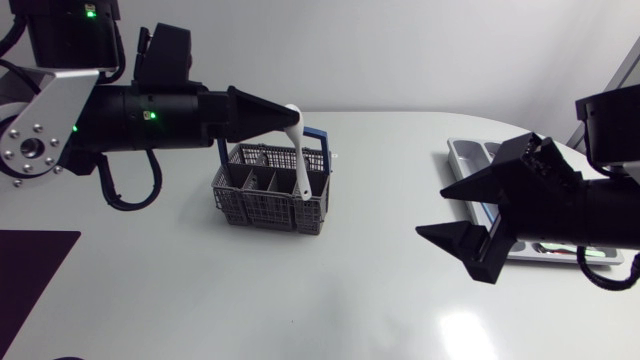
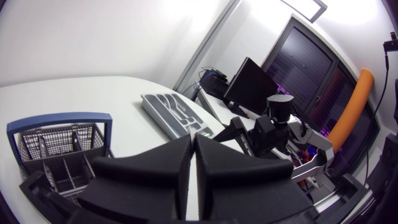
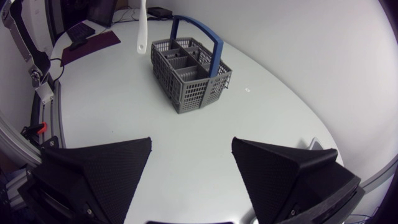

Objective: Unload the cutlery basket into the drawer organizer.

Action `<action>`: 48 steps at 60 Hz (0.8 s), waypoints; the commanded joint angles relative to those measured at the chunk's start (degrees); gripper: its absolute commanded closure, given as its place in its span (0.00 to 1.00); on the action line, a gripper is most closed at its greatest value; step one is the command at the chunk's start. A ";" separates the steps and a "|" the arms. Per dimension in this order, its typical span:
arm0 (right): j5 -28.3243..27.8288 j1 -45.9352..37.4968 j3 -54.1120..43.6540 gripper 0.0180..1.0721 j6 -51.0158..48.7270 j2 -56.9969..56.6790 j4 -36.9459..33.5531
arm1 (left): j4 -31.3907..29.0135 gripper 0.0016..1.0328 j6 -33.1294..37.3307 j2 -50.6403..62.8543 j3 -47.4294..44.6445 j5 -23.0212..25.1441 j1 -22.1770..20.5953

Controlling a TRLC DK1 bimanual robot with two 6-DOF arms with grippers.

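White slim utensil [image 1: 300,150] pinched in left gripper [image 1: 292,118] over grey basket [image 1: 265,208] (blue handle [image 1: 322,148]); right gripper [image 1: 435,211] agape.

White table [image 1: 330,290], dark mat [image 1: 30,272] — table's edge

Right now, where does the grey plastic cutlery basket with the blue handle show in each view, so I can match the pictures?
Head view: the grey plastic cutlery basket sits left of centre, under the left hand, which grips a white long-handled utensil.
Left wrist view: basket beside the left hand, partly hidden by it.
Right wrist view: basket ahead of the open right hand.
Shared landmark: its blue handle, visible in all three.
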 commanded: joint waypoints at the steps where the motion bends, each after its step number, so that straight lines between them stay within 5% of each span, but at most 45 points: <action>1: -1.00 1.90 2.37 0.12 3.40 1.88 1.12 | -1.03 0.97 -3.10 1.79 2.36 2.14 -1.25; 22: -11.46 8.50 9.05 0.12 10.08 11.37 6.40 | -1.39 0.97 -7.14 7.16 4.82 6.71 -7.14; 37: -18.67 9.11 11.95 0.32 11.75 15.68 8.77 | -1.56 0.97 -7.40 8.65 5.43 7.59 -7.14; 48: -19.19 10.61 12.21 0.55 11.84 17.00 9.83 | -1.47 0.97 -7.40 9.09 5.52 7.59 -7.14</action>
